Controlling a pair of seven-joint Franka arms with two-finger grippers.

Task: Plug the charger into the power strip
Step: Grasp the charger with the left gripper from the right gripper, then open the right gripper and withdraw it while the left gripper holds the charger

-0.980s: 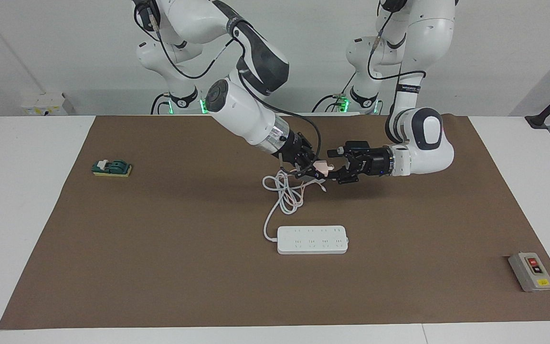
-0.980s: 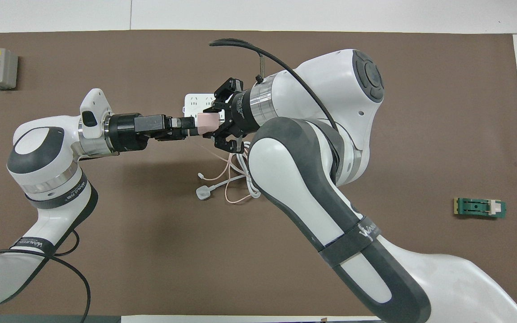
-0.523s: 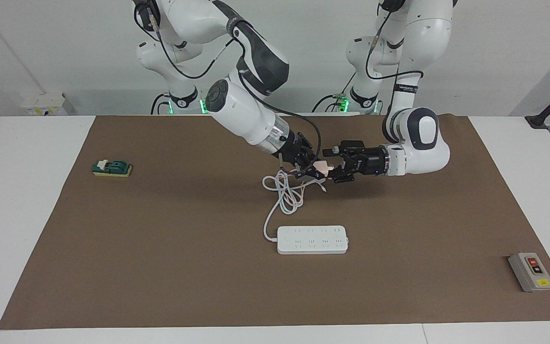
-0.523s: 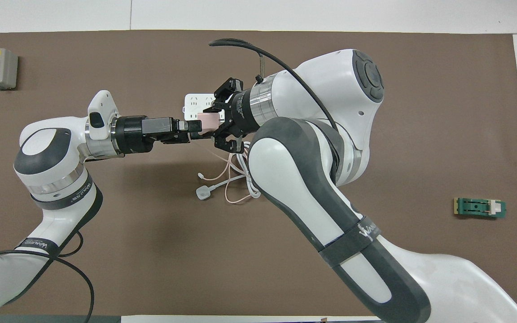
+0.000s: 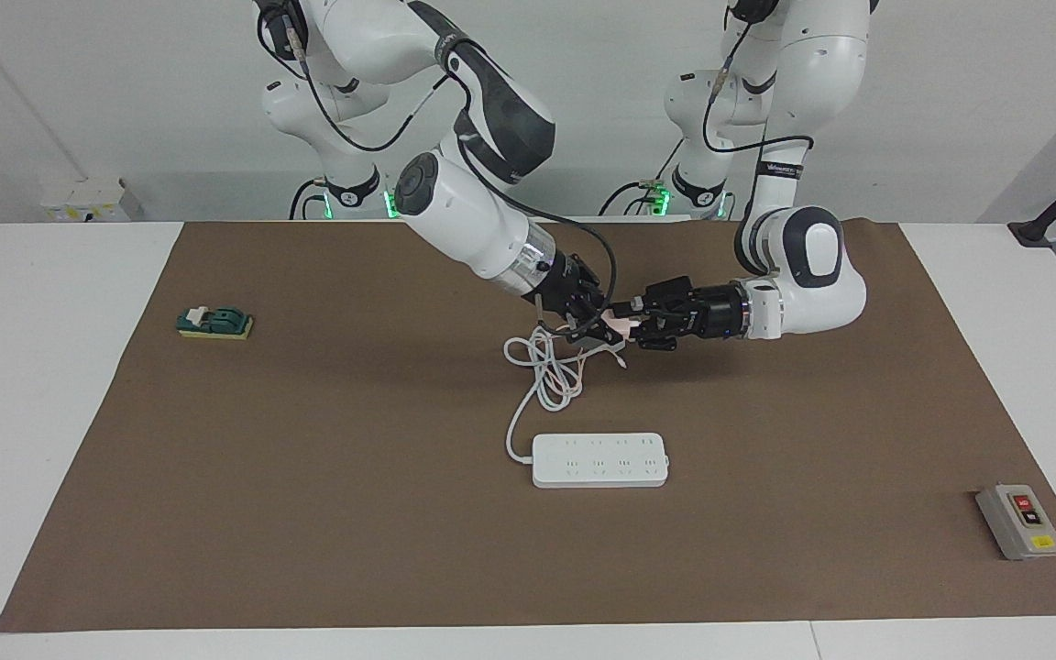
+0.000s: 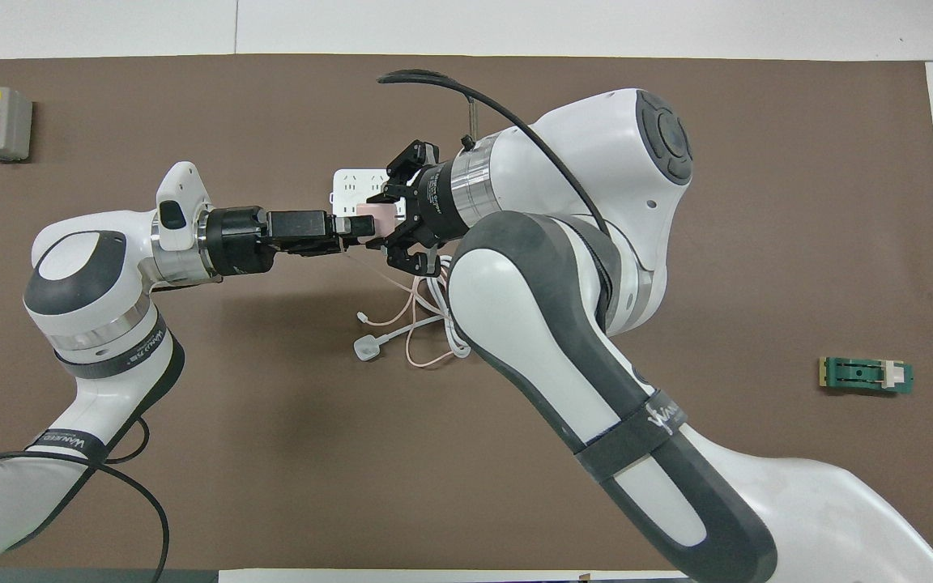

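Pale pink, the charger [image 5: 617, 320] hangs in mid-air between both claws, above the tangle of cords [image 5: 548, 365] on the brown mat [image 5: 308, 513]. The right gripper [image 5: 603, 323] is clamped on it; the left gripper [image 5: 631, 324] has its fingers around the charger's other end, but whether they have pinched home cannot be told. Judged step: a handover. The power strip [image 5: 599, 459] lies farther from the robots, sockets up, nothing plugged in. Next, the right gripper must release once the left grip is firm.
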